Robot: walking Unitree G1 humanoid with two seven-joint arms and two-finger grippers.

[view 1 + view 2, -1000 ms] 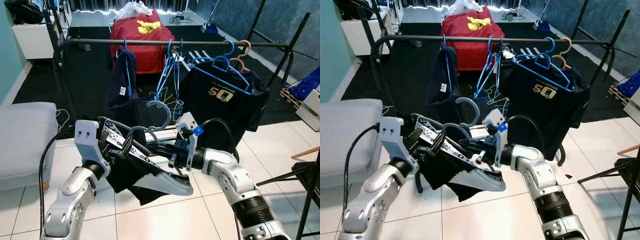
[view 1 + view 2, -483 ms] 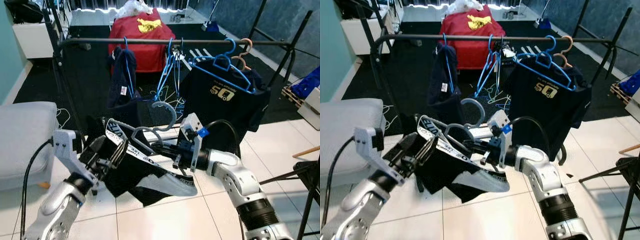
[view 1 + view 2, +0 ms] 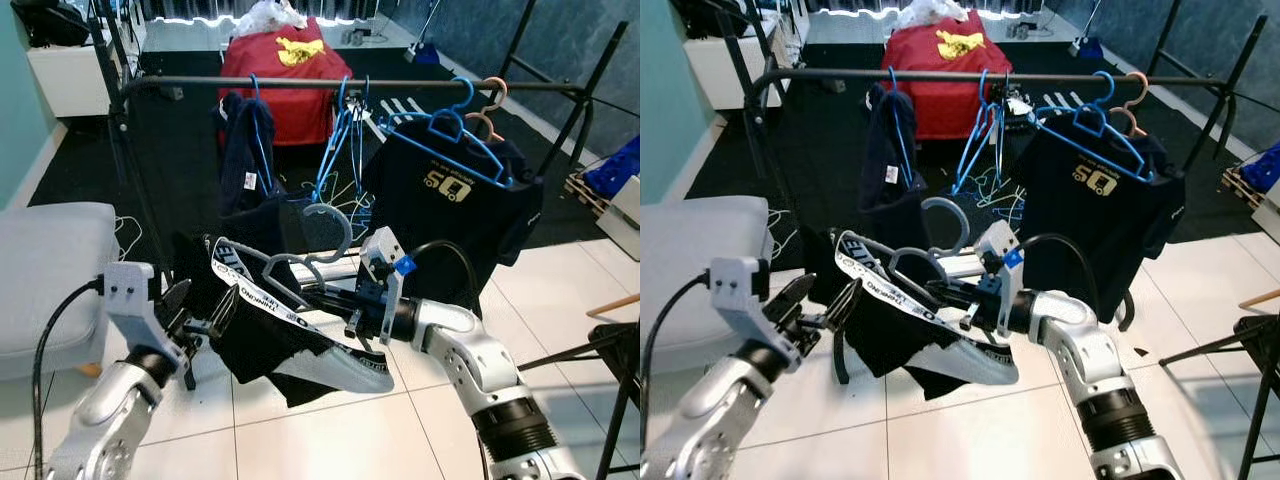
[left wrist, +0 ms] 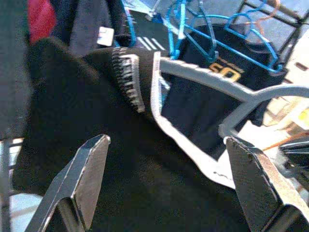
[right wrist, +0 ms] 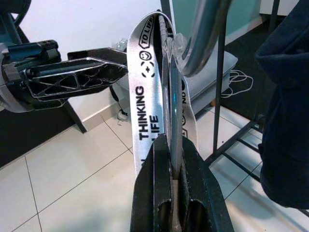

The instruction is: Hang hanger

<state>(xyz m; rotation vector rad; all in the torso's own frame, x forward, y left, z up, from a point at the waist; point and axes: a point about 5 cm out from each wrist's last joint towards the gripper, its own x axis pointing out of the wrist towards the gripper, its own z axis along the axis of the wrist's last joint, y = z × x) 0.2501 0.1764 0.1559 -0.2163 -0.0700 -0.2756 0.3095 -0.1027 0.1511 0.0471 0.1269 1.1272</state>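
A grey hanger [image 3: 322,228] carries a black garment [image 3: 270,340] with a white band printed THINKING LIFE [image 5: 147,101]. My right gripper [image 3: 325,298] is shut on the hanger's shoulder, holding it in front of and below the black clothes rail [image 3: 300,83]. The fingers [image 5: 159,193] are pressed together on the hanger. At the garment's left edge, my left gripper [image 3: 205,308] is open. Its two fingers [image 4: 89,176] spread wide with the black cloth just ahead of them.
On the rail hang several blue hangers [image 3: 340,140], a navy garment [image 3: 245,150] and a black T-shirt [image 3: 450,195]. A grey seat [image 3: 50,270] stands at the left and a black stand [image 3: 620,370] at the right. A red-covered thing [image 3: 285,75] sits behind the rail.
My left gripper has let go of the black garment, drawn back to the left and opened. The right gripper still holds the hanger in nearly the same place.
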